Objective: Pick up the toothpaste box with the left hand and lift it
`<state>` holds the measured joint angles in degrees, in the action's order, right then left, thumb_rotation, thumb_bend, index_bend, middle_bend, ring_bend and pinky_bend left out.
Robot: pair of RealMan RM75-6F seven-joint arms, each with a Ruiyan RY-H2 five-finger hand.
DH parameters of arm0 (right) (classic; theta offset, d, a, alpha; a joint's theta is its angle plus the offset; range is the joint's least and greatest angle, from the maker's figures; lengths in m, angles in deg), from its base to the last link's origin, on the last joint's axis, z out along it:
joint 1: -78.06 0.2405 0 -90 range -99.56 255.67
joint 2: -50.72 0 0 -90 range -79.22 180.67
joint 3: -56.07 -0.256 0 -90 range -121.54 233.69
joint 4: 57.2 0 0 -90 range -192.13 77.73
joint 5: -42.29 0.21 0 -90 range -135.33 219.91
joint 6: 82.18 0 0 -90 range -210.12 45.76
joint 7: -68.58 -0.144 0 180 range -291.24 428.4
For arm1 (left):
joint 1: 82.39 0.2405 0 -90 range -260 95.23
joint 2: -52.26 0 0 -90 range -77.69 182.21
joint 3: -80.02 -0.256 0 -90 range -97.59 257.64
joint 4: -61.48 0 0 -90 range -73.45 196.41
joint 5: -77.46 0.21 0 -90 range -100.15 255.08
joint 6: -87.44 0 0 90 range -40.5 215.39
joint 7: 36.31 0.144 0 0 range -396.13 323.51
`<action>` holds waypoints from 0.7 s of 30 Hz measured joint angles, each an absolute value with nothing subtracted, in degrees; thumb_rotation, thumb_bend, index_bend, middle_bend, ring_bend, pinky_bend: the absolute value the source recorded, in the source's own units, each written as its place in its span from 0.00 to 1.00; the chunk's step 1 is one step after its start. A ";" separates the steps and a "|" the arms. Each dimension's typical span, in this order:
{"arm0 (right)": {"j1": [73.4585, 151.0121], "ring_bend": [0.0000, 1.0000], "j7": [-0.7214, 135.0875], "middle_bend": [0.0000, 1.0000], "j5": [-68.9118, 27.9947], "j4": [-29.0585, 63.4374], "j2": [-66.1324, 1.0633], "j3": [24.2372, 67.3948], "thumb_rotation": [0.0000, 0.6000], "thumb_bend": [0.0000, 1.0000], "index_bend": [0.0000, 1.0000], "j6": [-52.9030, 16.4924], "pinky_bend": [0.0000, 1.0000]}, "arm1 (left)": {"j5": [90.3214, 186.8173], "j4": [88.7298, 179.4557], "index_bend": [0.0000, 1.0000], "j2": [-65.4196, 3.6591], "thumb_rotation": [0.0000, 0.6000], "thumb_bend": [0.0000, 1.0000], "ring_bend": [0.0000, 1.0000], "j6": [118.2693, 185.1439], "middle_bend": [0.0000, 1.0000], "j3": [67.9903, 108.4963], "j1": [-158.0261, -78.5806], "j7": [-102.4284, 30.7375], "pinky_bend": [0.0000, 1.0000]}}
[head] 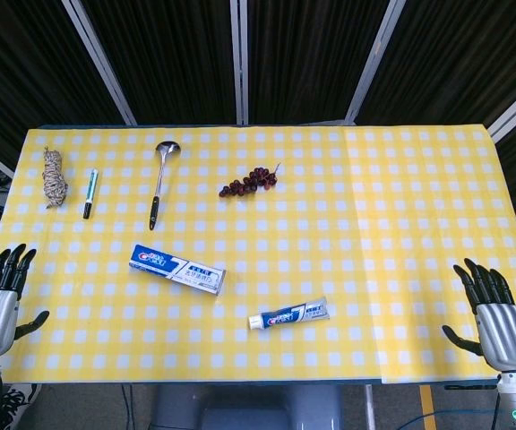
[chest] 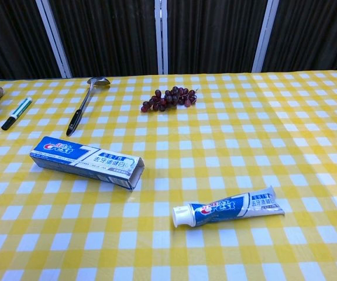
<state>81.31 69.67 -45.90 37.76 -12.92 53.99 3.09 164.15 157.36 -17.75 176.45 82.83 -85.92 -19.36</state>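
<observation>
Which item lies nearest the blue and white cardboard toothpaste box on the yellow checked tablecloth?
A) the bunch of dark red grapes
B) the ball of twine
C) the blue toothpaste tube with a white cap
C: the blue toothpaste tube with a white cap lies just right of and in front of the blue and white cardboard toothpaste box; the others sit farther back.

We see a bright, even light from above on the yellow checked tabletop [head: 401, 224]. Shadows are small and soft; a thin dark one sits under the toothpaste box [chest: 86, 162] in the chest view. The dark curtains [head: 168, 54] behind stay almost black. Both pictures are sharp, with no blur. In the head view the tabletop edges bend a little. The ladle [chest: 82, 105] bowl shines a bit
</observation>
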 measured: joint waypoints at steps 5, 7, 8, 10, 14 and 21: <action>81.30 0.00 69.68 0.00 -45.96 37.76 -12.96 53.99 1.00 0.08 0.00 3.14 0.00 | 164.02 157.22 0.00 -17.81 1.00 0.00 0.00 176.37 0.00 82.80 -85.92 -19.36 0.00; 81.31 0.00 69.70 0.00 -45.96 37.86 -12.94 54.03 1.00 0.08 0.00 3.07 0.00 | 164.00 157.15 0.00 -17.80 1.00 0.00 0.00 176.39 0.00 82.81 -85.89 -19.52 0.00; 81.31 0.00 69.72 0.00 -46.02 37.90 -12.95 54.03 1.00 0.08 0.00 3.10 0.00 | 164.01 157.14 0.00 -17.79 1.00 0.00 0.00 176.39 0.00 82.81 -85.90 -19.54 0.00; 81.31 0.00 69.81 0.00 -46.15 37.91 -12.98 54.04 1.00 0.08 0.00 3.19 0.00 | 164.04 157.11 0.00 -17.80 1.00 0.00 0.00 176.33 0.00 82.82 -85.95 -19.66 0.00; 81.30 0.00 69.93 0.00 -45.88 37.86 -13.04 53.97 1.00 0.08 0.00 3.14 0.00 | 163.96 156.97 0.00 -17.87 1.00 0.00 0.00 175.86 0.00 82.85 -86.20 -19.60 0.00; 81.31 0.00 69.35 0.00 -45.60 37.93 -12.90 53.62 1.00 0.08 0.00 3.35 0.00 | 163.92 156.77 0.00 -17.88 1.00 0.00 0.00 174.54 0.00 82.92 -87.07 -20.24 0.02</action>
